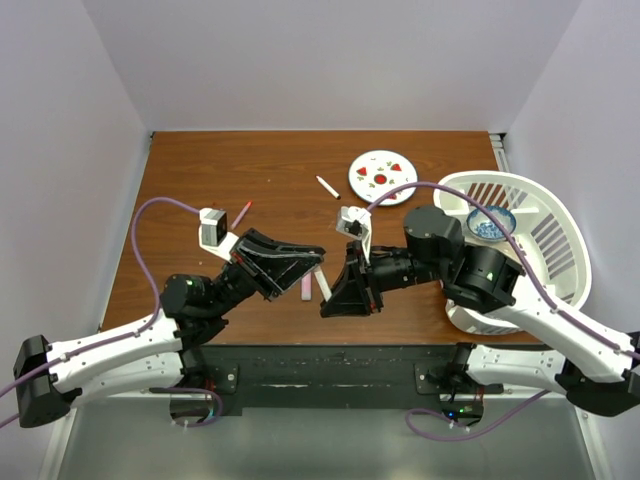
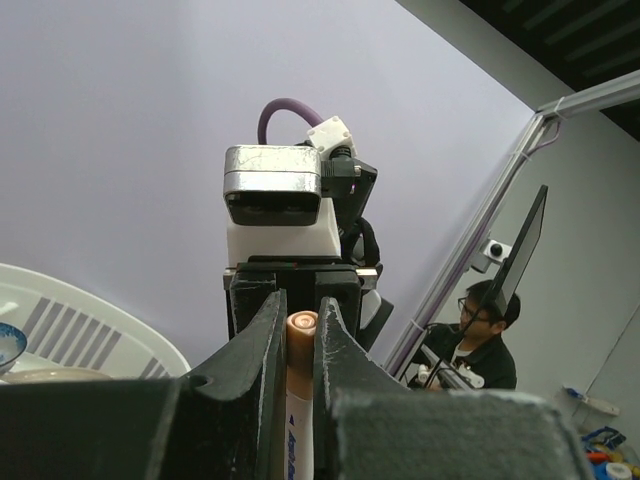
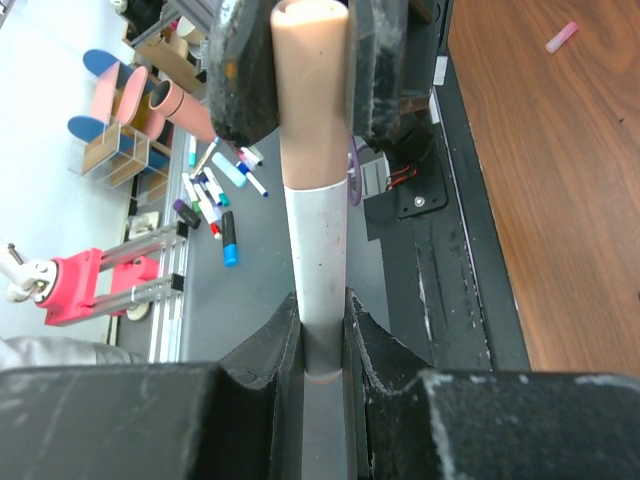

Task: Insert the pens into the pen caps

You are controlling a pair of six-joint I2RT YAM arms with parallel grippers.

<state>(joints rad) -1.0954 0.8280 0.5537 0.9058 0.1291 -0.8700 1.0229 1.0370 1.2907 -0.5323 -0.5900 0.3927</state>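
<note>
White marker (image 3: 313, 190) mid-frame is pinched by left gripper (image 2: 298, 345) and right gripper (image 3: 322, 335); a crooked push might jam or drop it.

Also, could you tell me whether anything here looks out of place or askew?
The white basket holding a blue bowl appears to jut past the table's right edge. Nothing looks spilled or damaged; a pink marker lies loose near the front edge, by the gripped marker.

Pale lilac walls (image 1: 330, 60) close around my brown wooden counter (image 1: 270, 170); elsewhere a man in glasses (image 2: 485, 335) sits beside a slanted metal pole (image 2: 470, 250).
</note>
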